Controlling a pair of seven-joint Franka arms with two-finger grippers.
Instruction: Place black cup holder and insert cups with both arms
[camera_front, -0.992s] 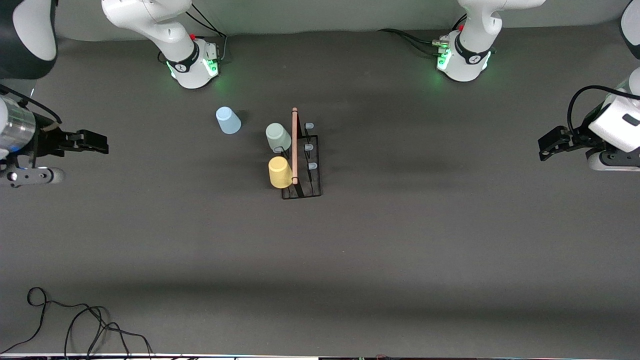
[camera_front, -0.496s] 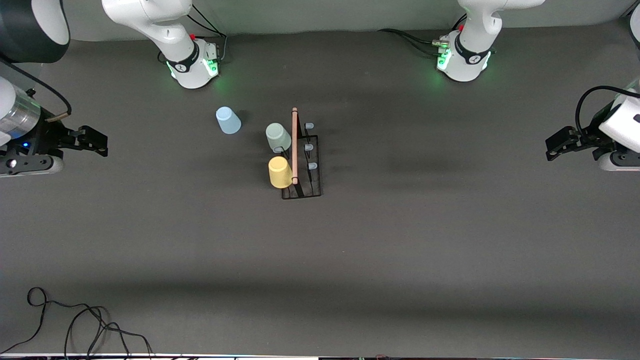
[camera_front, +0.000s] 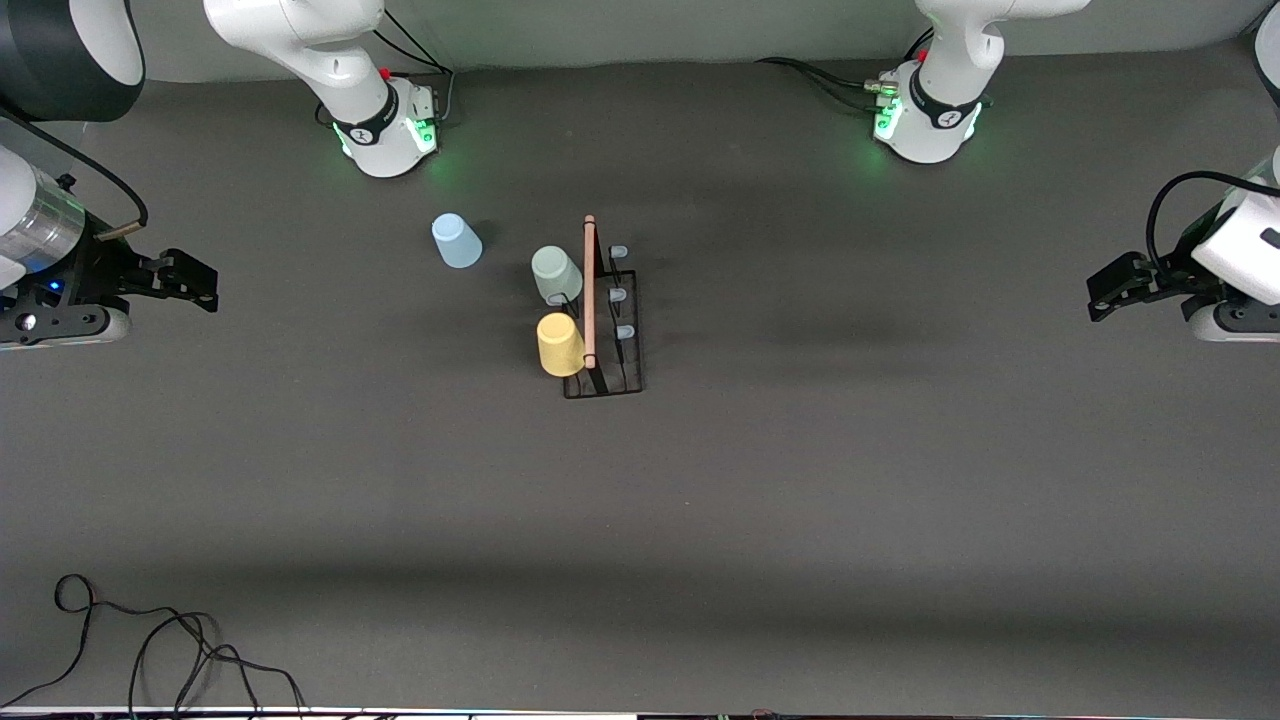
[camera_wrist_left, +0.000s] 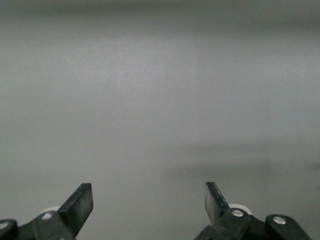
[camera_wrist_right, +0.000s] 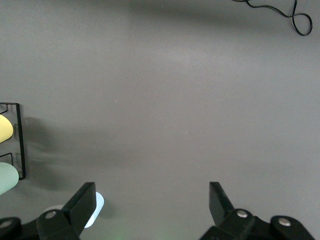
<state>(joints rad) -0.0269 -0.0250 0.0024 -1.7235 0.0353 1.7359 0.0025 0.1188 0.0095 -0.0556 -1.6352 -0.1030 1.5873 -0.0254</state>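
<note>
The black cup holder (camera_front: 612, 352) stands mid-table, its wooden rod handle (camera_front: 589, 290) on top. A pale green cup (camera_front: 556, 275) and a yellow cup (camera_front: 560, 344) sit tilted on its side toward the right arm's end. A light blue cup (camera_front: 456, 241) stands mouth-down on the table, apart from the holder, toward the right arm's end. My right gripper (camera_front: 205, 285) hangs open and empty over that end of the table. My left gripper (camera_front: 1097, 295) hangs open and empty over the left arm's end. The right wrist view catches the holder's edge (camera_wrist_right: 19, 142) and the blue cup (camera_wrist_right: 96, 210).
Three bare pale-blue-tipped pegs (camera_front: 617, 297) stick out on the holder's side toward the left arm's end. A black cable (camera_front: 150, 640) lies coiled near the table's front edge at the right arm's end. The left wrist view shows only dark table (camera_wrist_left: 160, 110).
Both arms have shifted slightly at the table's ends, grippers still open. The holder and the cups have not moved.
</note>
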